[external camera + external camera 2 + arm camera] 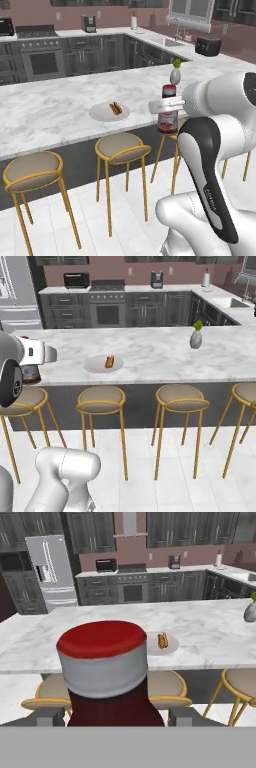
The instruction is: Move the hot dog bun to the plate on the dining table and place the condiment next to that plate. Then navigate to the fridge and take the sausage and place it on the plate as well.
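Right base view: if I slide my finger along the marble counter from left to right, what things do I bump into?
Dark red condiment bottle held in the white gripper at the left edge → round white plate carrying the hot dog bun → small grey vase with a green sprig.

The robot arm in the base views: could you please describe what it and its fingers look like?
The arm has glossy white rounded shells with dark grey-black joint sections, one bearing small pale lettering. The white hand is a flat block. The fingers are small, square and dark grey.
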You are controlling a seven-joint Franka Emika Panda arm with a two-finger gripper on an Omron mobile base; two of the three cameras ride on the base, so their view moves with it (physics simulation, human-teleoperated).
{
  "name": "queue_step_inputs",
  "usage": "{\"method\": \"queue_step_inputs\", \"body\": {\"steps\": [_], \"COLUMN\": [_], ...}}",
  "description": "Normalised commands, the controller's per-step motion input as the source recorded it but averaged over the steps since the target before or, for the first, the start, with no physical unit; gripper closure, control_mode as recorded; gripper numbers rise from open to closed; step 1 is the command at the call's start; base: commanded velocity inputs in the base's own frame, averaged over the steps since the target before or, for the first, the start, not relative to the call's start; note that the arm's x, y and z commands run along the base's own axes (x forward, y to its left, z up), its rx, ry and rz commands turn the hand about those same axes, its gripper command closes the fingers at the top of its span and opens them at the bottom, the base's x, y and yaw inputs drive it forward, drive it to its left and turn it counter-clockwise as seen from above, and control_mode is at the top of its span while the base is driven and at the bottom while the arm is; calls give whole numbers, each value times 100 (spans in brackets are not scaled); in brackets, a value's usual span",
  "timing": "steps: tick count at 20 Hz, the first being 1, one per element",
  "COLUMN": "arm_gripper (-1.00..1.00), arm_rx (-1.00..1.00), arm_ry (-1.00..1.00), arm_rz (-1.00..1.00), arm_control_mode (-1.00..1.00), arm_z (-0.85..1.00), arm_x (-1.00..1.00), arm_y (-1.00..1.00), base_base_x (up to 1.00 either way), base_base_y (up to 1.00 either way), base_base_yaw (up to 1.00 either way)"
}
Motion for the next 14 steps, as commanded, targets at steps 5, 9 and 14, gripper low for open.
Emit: {"method": "queue_step_inputs", "body": {"steps": [5, 9, 14], "arm_gripper": [100, 100, 100], "arm_rx": [0, 0, 0], "arm_ry": [0, 0, 0], "arm_rz": [0, 0, 0], "arm_control_mode": [100, 100, 100], "arm_z": [0, 0, 0], "arm_x": [0, 0, 0], "arm_y": [0, 0, 0], "base_base_x": [58, 69, 74], "base_base_y": [-52, -32, -6], "base_base_yaw": [31, 18, 1]}}
